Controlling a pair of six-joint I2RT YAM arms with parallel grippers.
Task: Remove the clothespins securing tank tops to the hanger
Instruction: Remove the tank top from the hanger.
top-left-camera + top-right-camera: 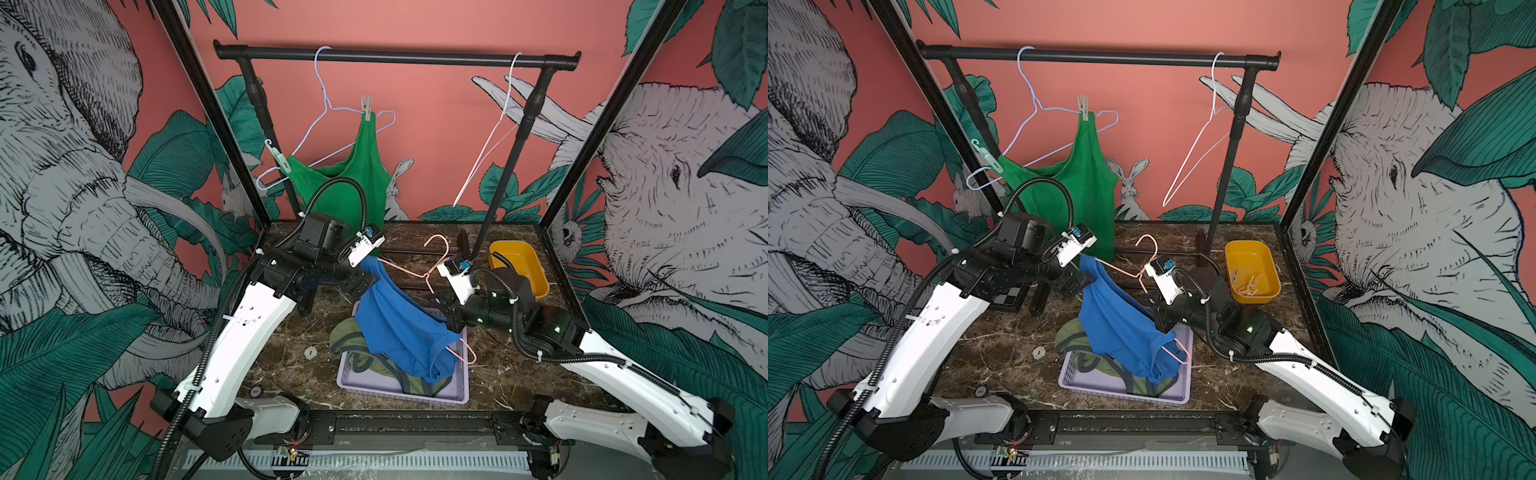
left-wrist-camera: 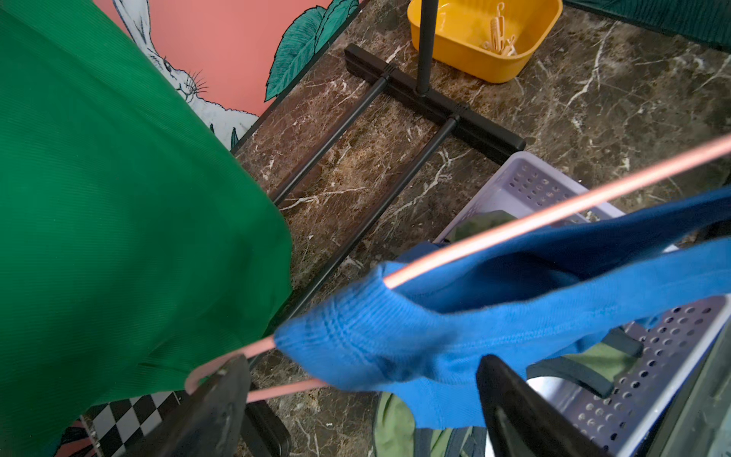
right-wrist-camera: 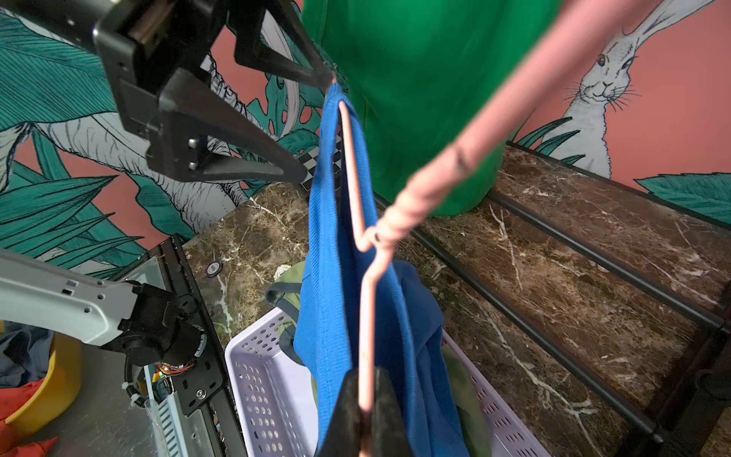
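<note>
My right gripper [image 3: 366, 380] is clenched on the thin wire of the pink hanger [image 3: 399, 219], which runs up and away from the jaws. My left gripper [image 2: 362, 362] is released, its jaws spread wide. Between them sit the hanger's bent end and a strap of the blue tank top [image 1: 395, 320]. I see no clothespin on that strap. The blue top is soft and limp, and I judge it would slide along the slick wire with little pull.

Below both jaws is the lilac basket [image 1: 457, 390], holding the crumpled olive tank top [image 1: 353, 336], with the blue hem drooping into it. Off to the outer side of my right jaws stands the yellow tub [image 1: 1250, 257] with several pale clothespins [image 1: 1246, 284] in it.

Above and behind my left jaws the green tank top [image 1: 353, 178] hangs from a pale blue hanger [image 1: 328, 104]. A grey-beige clothespin [image 1: 366, 107] pins its high strap and a mint clothespin [image 1: 278, 160] its low one. Both look light, stiff and sprung, so I would pinch their tail ends rather than the fabric, since that hanger likely swings freely
</note>
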